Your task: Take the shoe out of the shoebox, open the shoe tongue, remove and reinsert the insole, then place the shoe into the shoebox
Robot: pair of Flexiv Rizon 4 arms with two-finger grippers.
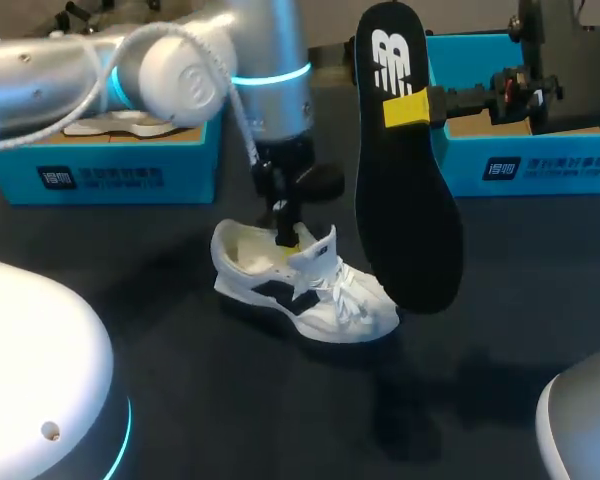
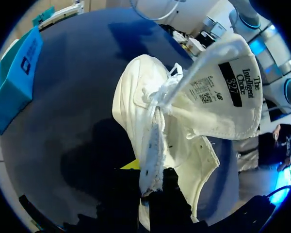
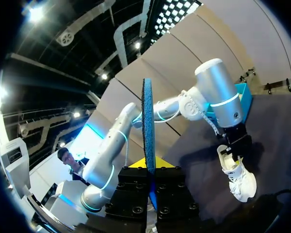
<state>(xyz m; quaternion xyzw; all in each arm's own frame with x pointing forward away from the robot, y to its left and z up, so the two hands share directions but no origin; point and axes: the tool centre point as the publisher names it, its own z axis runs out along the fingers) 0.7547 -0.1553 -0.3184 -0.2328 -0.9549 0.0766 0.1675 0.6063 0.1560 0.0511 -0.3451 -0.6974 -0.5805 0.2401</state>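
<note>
"At centre frame, on the dark tabletop (image 1: 230,400), which step is in hand?"

"Insole removal is complete; reinsertion is pending. The white sneaker with black side panels (image 1: 300,290) lies on the table outside both boxes, toe toward lower right. The left gripper (image 1: 285,238) is clamped on the sneaker's upper edge at the opening, and the white tongue (image 2: 223,92) stands raised. The right gripper (image 1: 408,108), upper middle of the frame, pinches the long black foam insole (image 1: 405,210) from both sides and holds it upright, clear of the table."

"What does the next move call for?"

"By my judgement: tilt the insole off vertical, aim one end at the opening, and slide it in beneath the tongue while the left grip keeps the opening wide. Alignment is the likely difficulty."

"Clearances?"

"Adequate. The sneaker is well apart from every table edge. One blue cardboard shoebox (image 1: 110,170) sits upper left, a second (image 1: 530,165) upper right, behind the right gripper. The widest room is toward lower middle. The tightest spot is the insole's lower end, near the sneaker's toe."
</note>
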